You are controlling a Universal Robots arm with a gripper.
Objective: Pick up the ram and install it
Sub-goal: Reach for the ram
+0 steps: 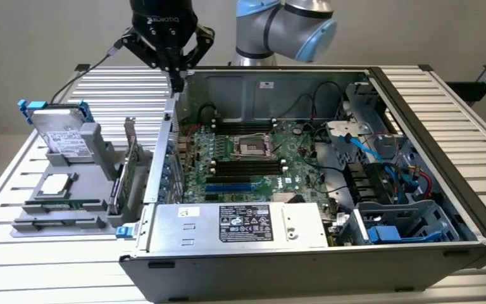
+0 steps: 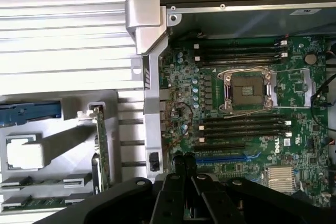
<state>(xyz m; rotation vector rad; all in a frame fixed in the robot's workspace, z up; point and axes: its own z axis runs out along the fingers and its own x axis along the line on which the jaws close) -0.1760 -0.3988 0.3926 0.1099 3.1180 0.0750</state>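
The ram [image 1: 66, 204] is a thin green stick lying flat in the grey fixture [image 1: 32, 225] outside the case, on the exterior view's left. In the wrist view the ram [image 2: 37, 201] sits low in that fixture, beside the upright green card [image 2: 102, 150]. My gripper [image 1: 175, 75] hangs high over the back corner of the case's side wall, well away from the ram. Its fingers [image 2: 185, 162] are pressed together with nothing between them. The black motherboard slots [image 2: 244, 127] lie on either side of the processor socket [image 2: 245, 92].
The open computer case [image 1: 445, 190] holds the motherboard [image 1: 268, 158], a power supply [image 1: 238, 225], cables and blue drive bays [image 1: 395, 231]. The fixture also carries a hard drive [image 1: 61, 136], a processor chip [image 1: 55, 185] and the bracketed card [image 1: 129, 168]. Ribbed metal table [image 1: 40, 278] surrounds everything.
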